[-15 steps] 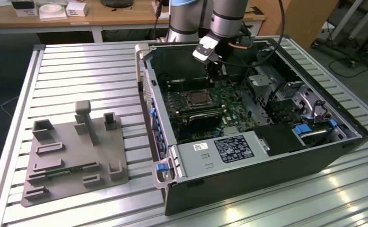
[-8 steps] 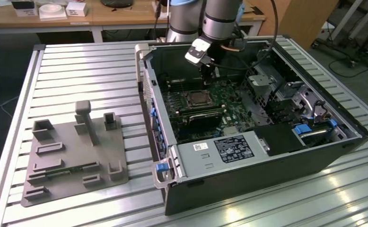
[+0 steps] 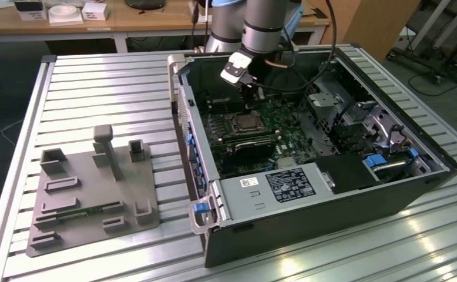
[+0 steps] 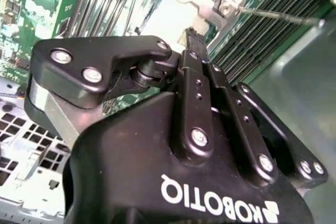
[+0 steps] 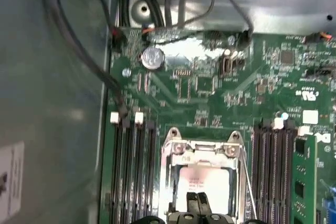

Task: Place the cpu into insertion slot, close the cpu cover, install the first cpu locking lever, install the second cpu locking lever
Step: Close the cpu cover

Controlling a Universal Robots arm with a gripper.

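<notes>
Gripper (image 5: 197, 199) above flat, face-up cpu (image 5: 202, 178)

In the exterior view, light comes from above and makes white shiny patches on the metal bench (image 3: 346, 252), while the inside of the computer case (image 3: 307, 229) stays dark and shady. In both wrist views the cpu (image 5: 203, 182) (image 4: 168, 17) glows pale from glare. The black gripper (image 4: 192, 36) shows small bright dots on its screws (image 4: 199, 137).
</notes>
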